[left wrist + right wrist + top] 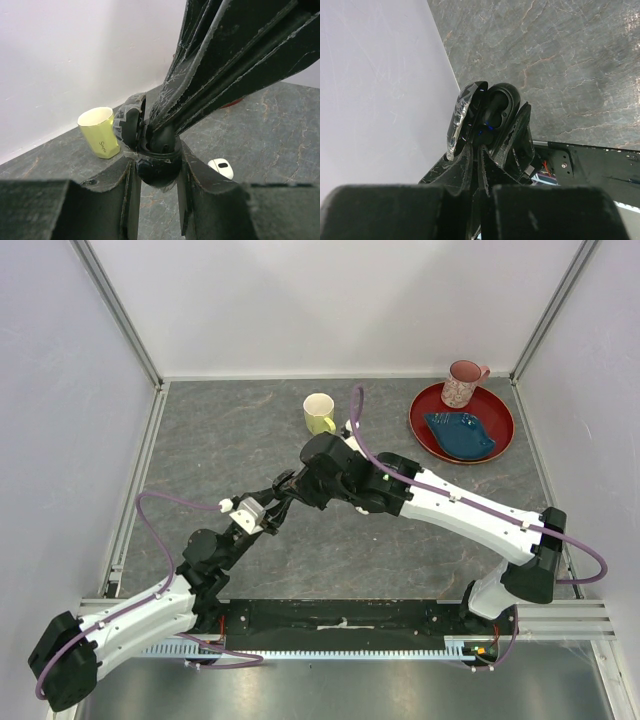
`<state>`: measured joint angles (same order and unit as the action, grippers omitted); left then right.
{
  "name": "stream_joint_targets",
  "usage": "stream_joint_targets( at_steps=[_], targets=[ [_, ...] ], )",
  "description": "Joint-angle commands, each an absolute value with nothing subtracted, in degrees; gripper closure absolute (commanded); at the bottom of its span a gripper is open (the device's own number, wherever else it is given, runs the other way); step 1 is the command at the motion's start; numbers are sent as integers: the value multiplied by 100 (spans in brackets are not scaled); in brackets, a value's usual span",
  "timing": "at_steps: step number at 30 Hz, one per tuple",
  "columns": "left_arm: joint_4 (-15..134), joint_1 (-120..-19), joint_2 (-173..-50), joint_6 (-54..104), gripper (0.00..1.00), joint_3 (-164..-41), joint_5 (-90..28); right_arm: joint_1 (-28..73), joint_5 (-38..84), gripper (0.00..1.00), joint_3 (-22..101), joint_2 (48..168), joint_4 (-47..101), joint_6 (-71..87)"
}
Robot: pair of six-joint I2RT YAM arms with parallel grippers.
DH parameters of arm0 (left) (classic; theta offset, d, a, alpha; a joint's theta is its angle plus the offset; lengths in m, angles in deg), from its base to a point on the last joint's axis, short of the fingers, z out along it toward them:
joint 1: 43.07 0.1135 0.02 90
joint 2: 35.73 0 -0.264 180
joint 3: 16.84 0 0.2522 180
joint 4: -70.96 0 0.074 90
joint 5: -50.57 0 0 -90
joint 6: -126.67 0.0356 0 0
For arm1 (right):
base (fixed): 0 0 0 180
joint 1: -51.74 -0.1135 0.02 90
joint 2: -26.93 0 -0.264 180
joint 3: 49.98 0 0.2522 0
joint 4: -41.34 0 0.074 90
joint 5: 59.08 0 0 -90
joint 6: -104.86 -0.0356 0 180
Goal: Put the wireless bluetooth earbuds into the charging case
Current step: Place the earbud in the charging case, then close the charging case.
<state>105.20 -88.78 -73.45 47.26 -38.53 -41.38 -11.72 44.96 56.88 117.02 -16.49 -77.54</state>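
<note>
left gripper (157,172) clamps the open charging case (498,106) at frame centre, steadying it while the narrowed right gripper (492,135) probes its well; any bud held is hidden. one white object lies lower right.

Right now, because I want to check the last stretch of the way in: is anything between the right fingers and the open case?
Nothing visible. The case, held between the left fingers, has its lid swung aside, and the right fingers are at its open mouth.
</note>
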Motion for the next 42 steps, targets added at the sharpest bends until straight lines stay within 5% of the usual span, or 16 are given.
stream_joint_targets(
  at_steps=[1, 11, 21, 40, 42],
  targets=[
    [11046, -8903, -7300, 4968, 98, -4168, -3978, -1207, 4419, 93, 5571, 11808, -1469, -7821],
    [11055, -8903, -7291, 4915, 98, -4168, -3978, -1216, 4358, 81, 5580, 11808, -1241, -7663],
    [11054, -8903, -7291, 4784, 98, -4098, -4004, -1207, 4674, 59, 5660, 11430, -1030, -7189],
    [10758, -8912, -6958, 4398, 98, -4150, -4180, -1207, 4937, 56, 4219, 9743, 1166, -5071],
    [10511, -8912, -6739, 4292, 98, -4220, -4066, -1198, 5017, 47, 4016, 9489, 1273, -4590]
  ],
)
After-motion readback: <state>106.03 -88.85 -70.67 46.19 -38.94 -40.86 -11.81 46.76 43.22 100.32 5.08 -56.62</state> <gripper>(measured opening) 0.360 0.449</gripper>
